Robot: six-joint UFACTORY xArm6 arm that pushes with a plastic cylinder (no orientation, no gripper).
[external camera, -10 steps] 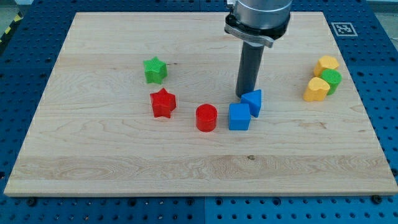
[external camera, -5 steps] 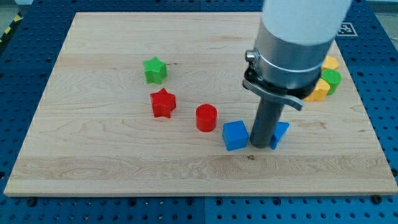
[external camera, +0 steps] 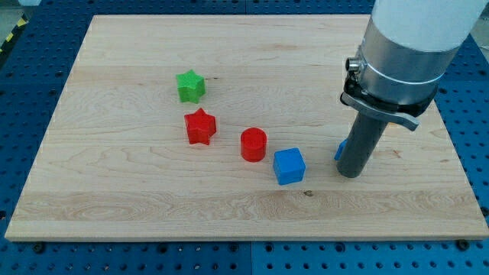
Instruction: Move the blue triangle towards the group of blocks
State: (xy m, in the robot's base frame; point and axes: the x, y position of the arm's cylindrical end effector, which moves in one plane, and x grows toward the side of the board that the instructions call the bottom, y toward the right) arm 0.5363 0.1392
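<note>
Going off the blue cube [external camera: 289, 166] as my anchor: the blue triangle [external camera: 341, 150] sits off to the cube's right in the view, and I can only see a small blue sliver of it because the rod is standing right in front of it. My tip [external camera: 349, 174] is planted on the tabletop [external camera: 137, 191] to the right of the cube too, a touch lower in the view than the cube's middle, and it looks like it's touching or just about touching the triangle. Hard to say for sure with that much hidden. No jaws on this rig, just the straight dark rod, so nothing is gripped; it's only pressing against things. The rod is pretty much upright, with the big grey arm body [external camera: 409, 46] looming above it and blocking the upper-right bit of the board, so whatever group of blocks lies behind there, I can't see it. The other bunch trails off left of the cube: red cylinder [external camera: 253, 144] near it, then the red star [external camera: 200, 126], then the green star [external camera: 190, 85] furthest and highest. Progress-wise I'd call it midway: the triangle stands apart from the cube and isn't visibly up against any group, so there's still pushing left.
</note>
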